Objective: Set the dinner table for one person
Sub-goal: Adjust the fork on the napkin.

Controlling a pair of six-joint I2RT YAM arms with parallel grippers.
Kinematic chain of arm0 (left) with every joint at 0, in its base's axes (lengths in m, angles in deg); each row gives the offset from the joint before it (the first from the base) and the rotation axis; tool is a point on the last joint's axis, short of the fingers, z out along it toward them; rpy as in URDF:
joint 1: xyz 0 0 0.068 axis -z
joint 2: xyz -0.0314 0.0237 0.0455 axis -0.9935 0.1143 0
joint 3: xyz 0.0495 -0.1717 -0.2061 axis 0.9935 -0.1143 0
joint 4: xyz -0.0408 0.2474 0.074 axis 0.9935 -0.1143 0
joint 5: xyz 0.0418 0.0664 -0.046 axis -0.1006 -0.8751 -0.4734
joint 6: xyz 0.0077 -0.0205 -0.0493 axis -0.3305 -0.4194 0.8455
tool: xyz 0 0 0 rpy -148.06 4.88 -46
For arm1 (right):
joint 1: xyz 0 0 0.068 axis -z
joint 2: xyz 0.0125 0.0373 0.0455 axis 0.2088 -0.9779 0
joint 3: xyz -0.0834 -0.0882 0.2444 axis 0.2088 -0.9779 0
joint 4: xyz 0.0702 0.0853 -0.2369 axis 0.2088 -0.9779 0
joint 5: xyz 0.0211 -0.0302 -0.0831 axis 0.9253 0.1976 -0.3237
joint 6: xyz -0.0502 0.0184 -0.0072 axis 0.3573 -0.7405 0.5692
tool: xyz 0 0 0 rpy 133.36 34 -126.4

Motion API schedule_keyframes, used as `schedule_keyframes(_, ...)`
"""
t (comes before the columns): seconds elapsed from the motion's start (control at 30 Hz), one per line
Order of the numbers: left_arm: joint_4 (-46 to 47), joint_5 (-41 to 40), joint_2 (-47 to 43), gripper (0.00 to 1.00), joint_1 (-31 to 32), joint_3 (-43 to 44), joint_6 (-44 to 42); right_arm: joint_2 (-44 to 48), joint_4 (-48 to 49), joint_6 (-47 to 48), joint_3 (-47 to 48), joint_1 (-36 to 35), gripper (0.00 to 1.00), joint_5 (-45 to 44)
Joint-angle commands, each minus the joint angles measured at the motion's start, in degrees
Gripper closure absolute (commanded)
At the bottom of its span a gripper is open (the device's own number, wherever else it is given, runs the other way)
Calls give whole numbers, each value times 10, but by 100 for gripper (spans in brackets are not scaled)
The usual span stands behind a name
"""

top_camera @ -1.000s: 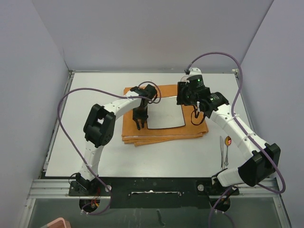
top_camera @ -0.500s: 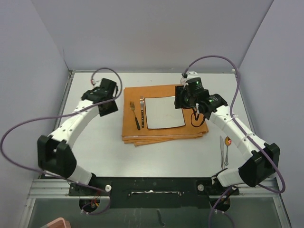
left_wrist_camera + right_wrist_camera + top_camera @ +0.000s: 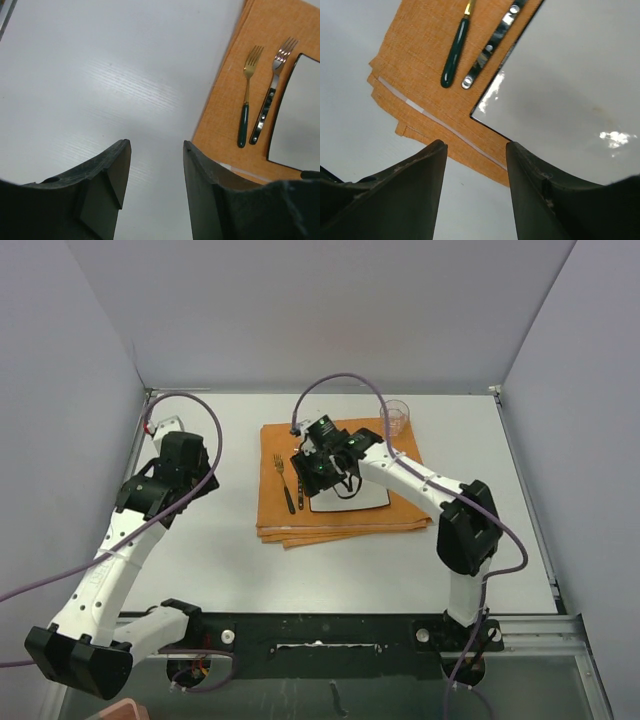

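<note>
Filling the scene: the worktop (image 3: 400, 560), off-white with thin metal edging, runs from both arm bases out toward 12 o'clock.
Mat: you see the orange mat (image 3: 270, 515) lying folded near the worktop's middle, a little toward 12 o'clock.
Plate: the white plate (image 3: 365, 498), square, rests on the mat.
Forks: the green-handled fork (image 3: 243, 120) and the silver fork (image 3: 266, 111) lie side by side on the mat at the plate's 9 o'clock, the silver one nearer the plate.
Glass: the glass (image 3: 395, 418) stands at the mat's 1 o'clock corner.
Left side: your left pincer (image 3: 152, 145) hangs over bare worktop at the mat's 9 o'clock, jaws moderately apart, empty.
Right side: your right pincer (image 3: 475, 145) hangs over the plate's 9 o'clock side, jaws moderately apart, empty.
</note>
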Motion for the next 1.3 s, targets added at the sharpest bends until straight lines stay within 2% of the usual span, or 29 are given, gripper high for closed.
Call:
schedule_keyframes(0.0,-19,-13,-31,55,-1,-13,-10,-43,-44,29,73,-40,49,11)
schedule_keyframes(0.27,-25,-14,-56,55,-1,-34,1,-131,-69,20,138,-77,51,1)
schedule_keyframes(0.6,-37,-14,-71,55,-1,-43,9,-206,-81,17,196,-88,58,-4)
schedule_keyframes(1.27,-34,-7,-74,55,-1,-51,11,-288,-96,11,274,-95,58,-1)
